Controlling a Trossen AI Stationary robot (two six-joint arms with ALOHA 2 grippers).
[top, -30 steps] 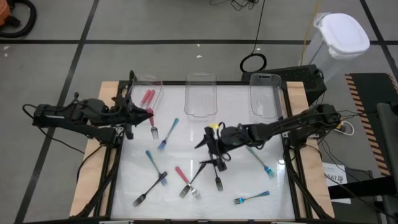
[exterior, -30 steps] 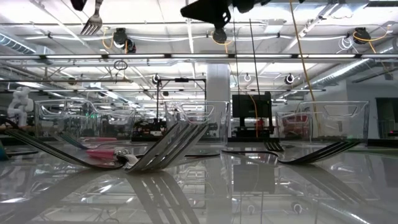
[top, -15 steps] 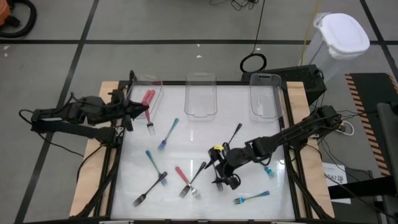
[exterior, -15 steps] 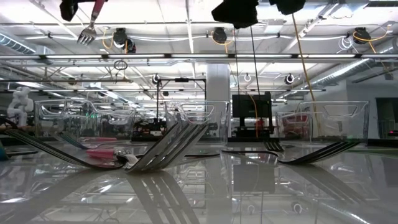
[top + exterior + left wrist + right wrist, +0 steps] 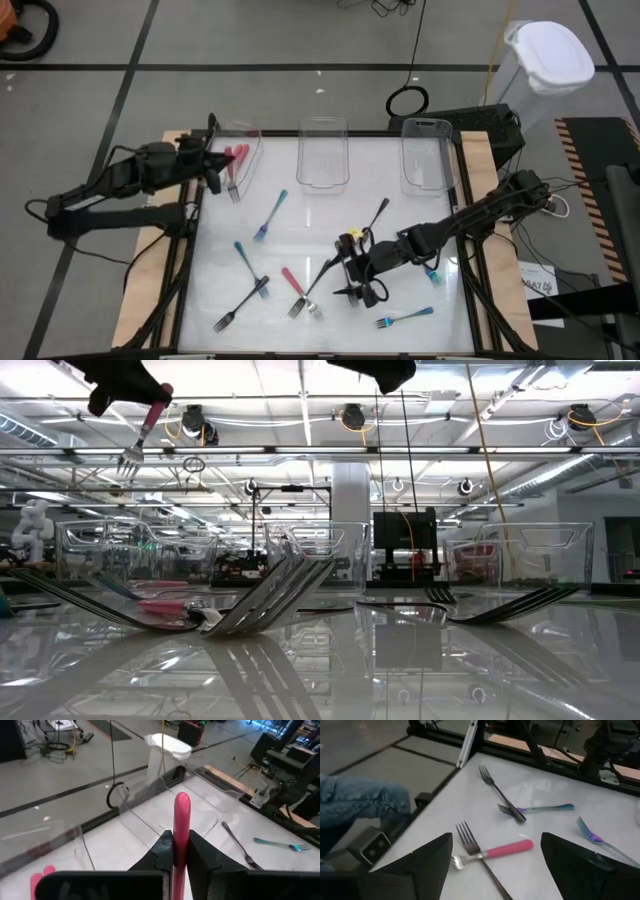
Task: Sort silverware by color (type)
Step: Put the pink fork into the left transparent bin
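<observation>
My left gripper is shut on a pink-handled fork beside the left clear tray, where two pink handles lie on the bottom. In the low view the fork hangs high over the table. My right gripper is open above the table's middle. In its wrist view its fingers stand apart over a pink fork crossed by a black fork. Other black and blue forks lie flat on the table. My left gripper pinches the fork's pink handle between its two fingers, which lie across it. The handle's rounded free end sticks out past them. The fork is lifted clear and slants down, tines lowest.
Three clear trays stand along the far edge: left, middle and right. More forks lie near the near edge: blue, blue, black. A person's jeans-clad leg shows beyond the near edge.
My left gripper has carried the pink fork toward the table's far left, closer to the left tray; the fork has come lower and tilted. My right gripper has moved from the table's middle toward the near edge, over the crossed pink and black forks.
</observation>
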